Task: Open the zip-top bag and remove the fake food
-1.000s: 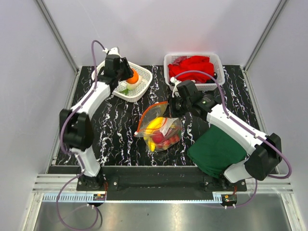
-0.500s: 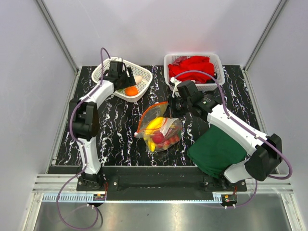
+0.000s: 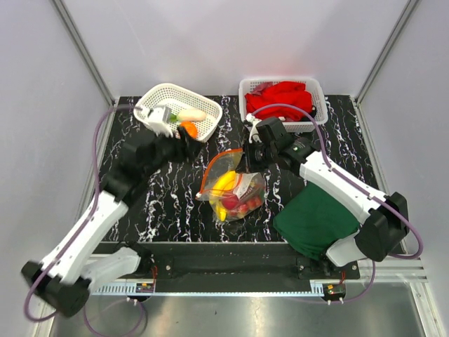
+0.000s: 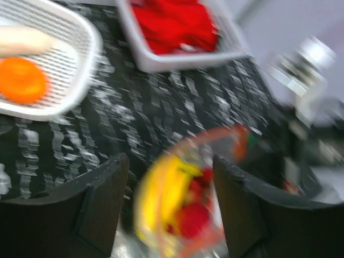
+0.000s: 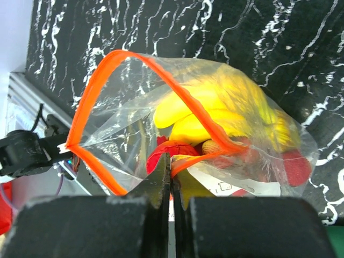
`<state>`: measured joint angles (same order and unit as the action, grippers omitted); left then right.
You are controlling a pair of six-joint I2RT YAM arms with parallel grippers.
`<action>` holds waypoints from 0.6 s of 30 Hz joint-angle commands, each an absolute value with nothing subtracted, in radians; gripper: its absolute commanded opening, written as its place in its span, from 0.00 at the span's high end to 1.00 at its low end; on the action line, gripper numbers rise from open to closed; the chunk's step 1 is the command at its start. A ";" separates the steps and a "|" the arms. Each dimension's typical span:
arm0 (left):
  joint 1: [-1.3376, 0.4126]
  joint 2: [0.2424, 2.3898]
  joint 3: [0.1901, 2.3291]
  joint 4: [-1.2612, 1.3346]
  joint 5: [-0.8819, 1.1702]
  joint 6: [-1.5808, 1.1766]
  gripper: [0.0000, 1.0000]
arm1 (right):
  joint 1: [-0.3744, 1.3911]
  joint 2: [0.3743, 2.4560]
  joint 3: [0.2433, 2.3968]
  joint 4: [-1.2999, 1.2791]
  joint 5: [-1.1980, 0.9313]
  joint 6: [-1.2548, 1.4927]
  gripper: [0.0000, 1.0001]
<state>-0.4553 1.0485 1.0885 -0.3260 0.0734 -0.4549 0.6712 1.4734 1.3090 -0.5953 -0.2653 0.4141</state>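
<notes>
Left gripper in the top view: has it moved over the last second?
Yes. The left gripper has pulled out of the white basket, nearer and rightward, toward the zip-top bag.

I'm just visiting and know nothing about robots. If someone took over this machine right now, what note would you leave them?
Left gripper open, empty, facing the bag's mouth.
Right gripper shut on the zip-top bag, pinching its rim, mouth open.
Done: orange and pale piece lie in the white basket.
Left: bananas and red pieces are inside the bag.
</notes>
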 commanded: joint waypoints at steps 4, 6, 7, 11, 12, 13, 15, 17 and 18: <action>-0.711 0.815 0.876 -0.243 0.072 -0.567 0.46 | 0.675 1.457 1.324 -0.560 -0.351 0.399 1.00; -0.758 0.822 0.870 -0.224 0.045 -0.581 0.48 | 0.675 1.453 1.315 -0.555 -0.368 0.393 1.00; -0.809 0.836 0.880 -0.224 0.035 -0.568 0.49 | 0.673 1.453 1.312 -0.549 -0.374 0.391 1.00; -0.942 0.987 0.963 -0.273 -0.099 -0.500 0.55 | 0.675 1.462 1.322 -0.548 -0.400 0.385 1.00; -0.960 1.015 0.986 -0.306 -0.154 -0.489 0.57 | 0.675 1.463 1.322 -0.548 -0.400 0.385 1.00; -0.985 1.044 1.026 -0.319 -0.176 -0.471 0.61 | 0.673 1.460 1.322 -0.546 -0.397 0.385 1.00; -1.000 1.113 1.058 -0.347 -0.231 -0.456 0.64 | 0.673 1.457 1.322 -0.545 -0.397 0.387 1.00; -1.009 1.147 1.094 -0.357 -0.267 -0.445 0.67 | 0.675 1.451 1.319 -0.545 -0.402 0.388 1.00; -1.011 1.176 1.103 -0.368 -0.279 -0.446 0.68 | 0.675 1.451 1.319 -0.545 -0.403 0.390 1.00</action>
